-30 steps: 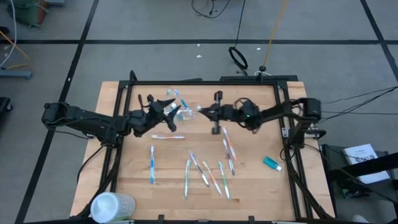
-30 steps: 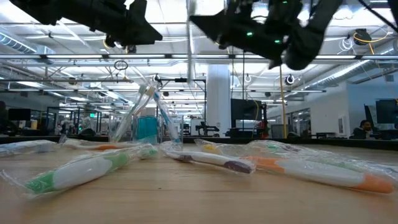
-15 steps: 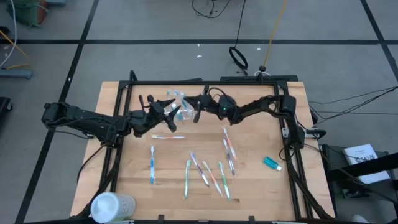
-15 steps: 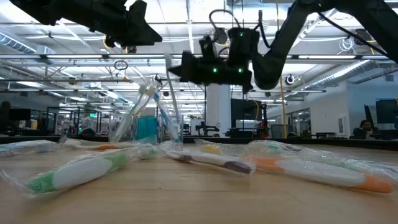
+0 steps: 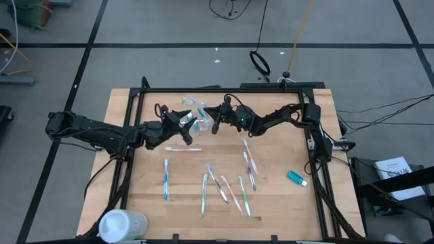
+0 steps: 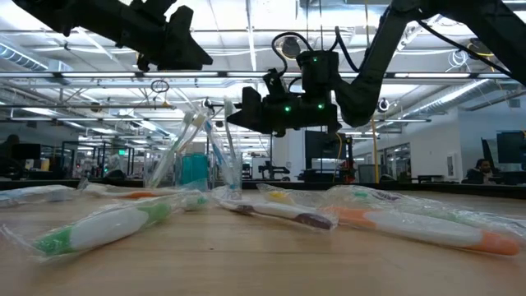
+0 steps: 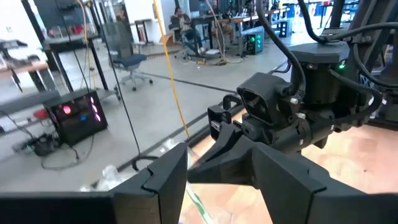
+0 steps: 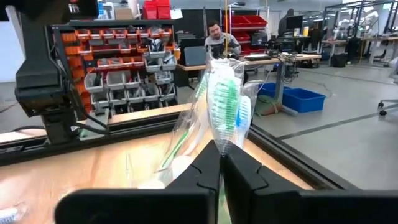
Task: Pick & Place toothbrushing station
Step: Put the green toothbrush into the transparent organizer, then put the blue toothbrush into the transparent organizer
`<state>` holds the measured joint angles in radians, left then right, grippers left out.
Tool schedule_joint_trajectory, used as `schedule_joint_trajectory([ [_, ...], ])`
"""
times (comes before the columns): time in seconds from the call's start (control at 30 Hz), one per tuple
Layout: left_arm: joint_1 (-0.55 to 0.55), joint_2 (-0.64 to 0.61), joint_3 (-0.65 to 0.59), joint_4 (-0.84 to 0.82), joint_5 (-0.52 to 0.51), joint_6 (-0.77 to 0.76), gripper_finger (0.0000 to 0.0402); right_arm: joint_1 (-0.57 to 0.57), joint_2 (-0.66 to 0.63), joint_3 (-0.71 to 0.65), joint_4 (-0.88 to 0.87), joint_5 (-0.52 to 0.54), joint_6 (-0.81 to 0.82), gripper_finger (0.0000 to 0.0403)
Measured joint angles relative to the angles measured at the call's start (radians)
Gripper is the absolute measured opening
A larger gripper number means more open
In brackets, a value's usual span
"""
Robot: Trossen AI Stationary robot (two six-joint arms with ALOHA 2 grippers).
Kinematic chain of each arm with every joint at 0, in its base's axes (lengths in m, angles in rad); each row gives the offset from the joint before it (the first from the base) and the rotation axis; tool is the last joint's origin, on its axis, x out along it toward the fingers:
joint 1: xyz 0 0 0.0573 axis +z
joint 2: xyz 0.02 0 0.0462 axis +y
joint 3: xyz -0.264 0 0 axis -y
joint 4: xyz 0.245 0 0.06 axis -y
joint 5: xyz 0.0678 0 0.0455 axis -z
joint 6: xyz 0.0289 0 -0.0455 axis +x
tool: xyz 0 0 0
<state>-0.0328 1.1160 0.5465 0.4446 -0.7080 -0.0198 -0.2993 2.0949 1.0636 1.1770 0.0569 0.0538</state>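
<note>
Right gripper (image 5: 211, 124) pinches a wrapped green toothbrush (image 8: 225, 106) over the cup (image 6: 215, 169) at the table's far middle; its handle is hidden between the fingers; left gripper (image 5: 190, 120) hovers open just left of the cup; spare toothbrushes (image 5: 229, 190) lie scattered nearer, some close together; toothpaste tube (image 5: 296, 177) near the right edge.

A white cylindrical container (image 5: 122, 224) stands at the lower left of the wooden worktop (image 5: 149, 183); a black cable loop (image 5: 260, 63) lies on the floor at upper centre.
</note>
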Motion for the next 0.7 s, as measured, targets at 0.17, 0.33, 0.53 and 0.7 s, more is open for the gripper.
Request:
schedule_joint_trajectory([
  [0.17,-0.001,0.0,0.0,-0.043,0.005,-0.131,0.0189,0.0,-0.003,-0.001,-0.002,0.004,-0.026,0.0035],
  [0.33,-0.008,0.0,0.0,-0.084,0.06,-0.225,0.0189,0.002,-0.021,-0.002,-0.012,0.081,-0.116,0.0078],
  [0.53,-0.042,0.0,0.0,-0.131,0.133,-0.308,0.0189,0.003,-0.109,-0.013,-0.144,0.1,-0.226,0.0131],
  [0.7,-0.062,0.0,0.0,-0.176,0.22,-0.357,0.0189,0.013,-0.271,-0.02,-0.442,0.098,-0.358,0.0161],
])
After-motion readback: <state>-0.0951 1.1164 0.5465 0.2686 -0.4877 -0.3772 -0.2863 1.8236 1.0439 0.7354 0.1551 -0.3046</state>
